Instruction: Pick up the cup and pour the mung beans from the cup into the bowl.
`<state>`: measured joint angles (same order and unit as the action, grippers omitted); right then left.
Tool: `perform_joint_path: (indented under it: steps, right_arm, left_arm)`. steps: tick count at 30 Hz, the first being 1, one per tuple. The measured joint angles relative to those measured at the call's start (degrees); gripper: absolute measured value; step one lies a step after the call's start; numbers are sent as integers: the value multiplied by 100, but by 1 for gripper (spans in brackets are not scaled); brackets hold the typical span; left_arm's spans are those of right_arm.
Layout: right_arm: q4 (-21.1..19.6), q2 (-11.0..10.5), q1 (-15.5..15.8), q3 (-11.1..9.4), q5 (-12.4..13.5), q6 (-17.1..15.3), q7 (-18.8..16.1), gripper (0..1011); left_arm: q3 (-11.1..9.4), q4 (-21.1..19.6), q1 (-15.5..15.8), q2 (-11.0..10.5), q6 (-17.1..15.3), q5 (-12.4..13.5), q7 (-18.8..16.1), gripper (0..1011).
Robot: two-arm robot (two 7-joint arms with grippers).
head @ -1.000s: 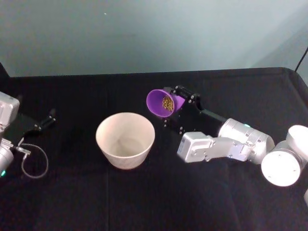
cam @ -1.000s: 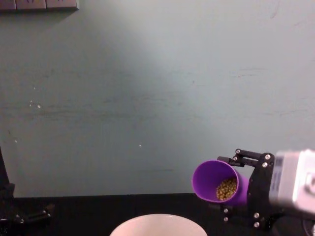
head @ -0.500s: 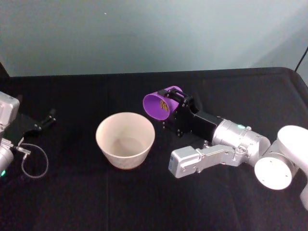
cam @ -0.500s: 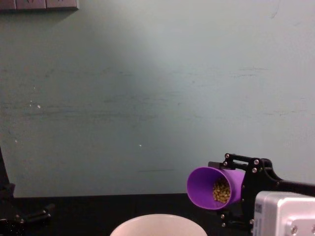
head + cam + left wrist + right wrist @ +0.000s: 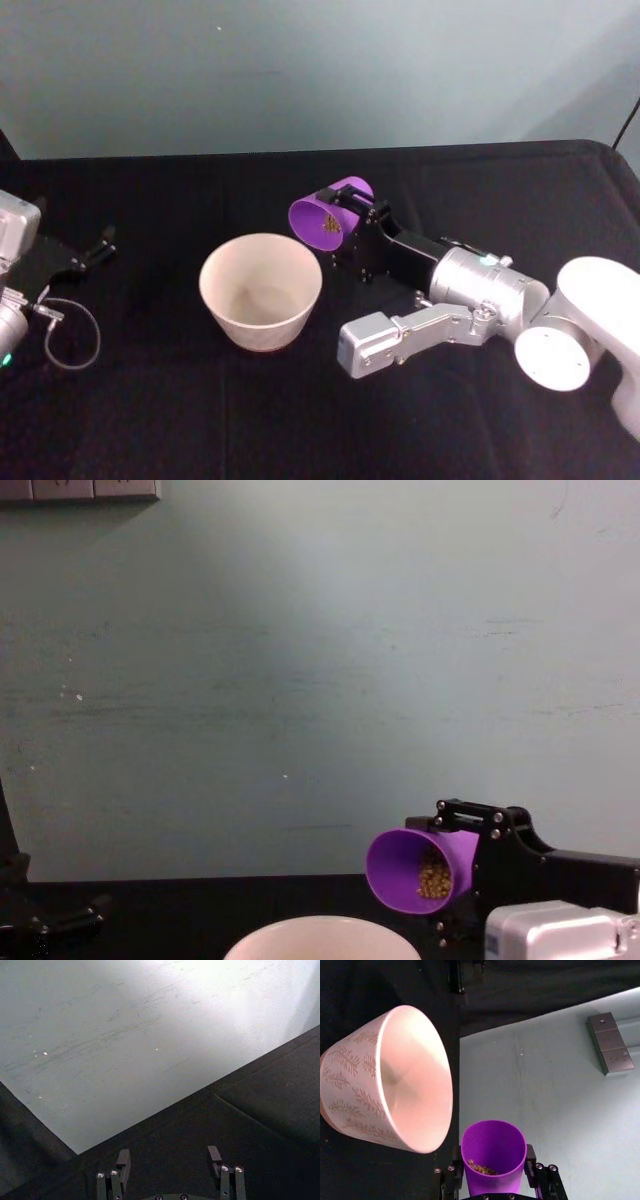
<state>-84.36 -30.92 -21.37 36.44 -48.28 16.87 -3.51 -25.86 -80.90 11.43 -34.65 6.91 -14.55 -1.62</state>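
Note:
My right gripper (image 5: 338, 216) is shut on the purple cup (image 5: 322, 217), which it holds tipped on its side in the air. The cup's mouth faces the white bowl (image 5: 262, 325) and hangs just over the bowl's far right rim. Mung beans (image 5: 328, 229) lie inside the cup. In the right wrist view the cup (image 5: 493, 1147) sits between the fingers (image 5: 455, 1159), with beans (image 5: 481, 1168) low inside and the bowl (image 5: 350, 1085) beside it. The chest view shows the cup (image 5: 398, 872) above the bowl's rim (image 5: 320, 928). My left gripper (image 5: 169, 1157) rests open at the table's left side.
A black cloth (image 5: 180, 420) covers the table. A thin cable loop (image 5: 72, 335) lies by the left arm (image 5: 15, 240). A pale wall (image 5: 300, 680) stands close behind, with a socket plate (image 5: 80, 489) high up. The table's right edge (image 5: 615, 150) is at the far right.
My right gripper has carried the cup left toward the bowl and tipped it further. The beans stay inside the cup. The left arm has not moved.

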Motion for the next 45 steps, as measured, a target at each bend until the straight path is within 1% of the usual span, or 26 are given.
perform_joint_path:
  steps: [11, 15, 18, 24, 28, 31, 37, 45]
  right_arm:
    - [135, 34, -183, 195, -168, -30, 20, 718]
    - [166, 35, -261, 277, -296, -58, 64, 718]
    - [181, 25, -321, 357, -454, -100, 170, 718]
    - [187, 0, -382, 444, -662, -173, 365, 718]
    - [188, -11, -409, 485, -742, -205, 427, 718]
    - [208, -12, -470, 556, -829, -228, 443, 718]
    - [264, 5, -579, 665, -920, -235, 444, 718]
    - [297, -21, -654, 789, -1084, -275, 497, 718]
  left_arm:
    - [0, 0, 0, 0, 0, 0, 0, 1000]
    - [0, 0, 0, 0, 0, 0, 0, 1000]
    - [0, 0, 0, 0, 0, 0, 0, 1000]
    - [0, 0, 0, 0, 0, 0, 0, 1000]
    - [0, 0, 0, 0, 0, 0, 0, 1000]
    - [0, 0, 0, 0, 0, 0, 0, 1000]
    - [0, 0, 0, 0, 0, 0, 0, 1000]
    - [0, 0, 0, 0, 0, 0, 0, 1000]
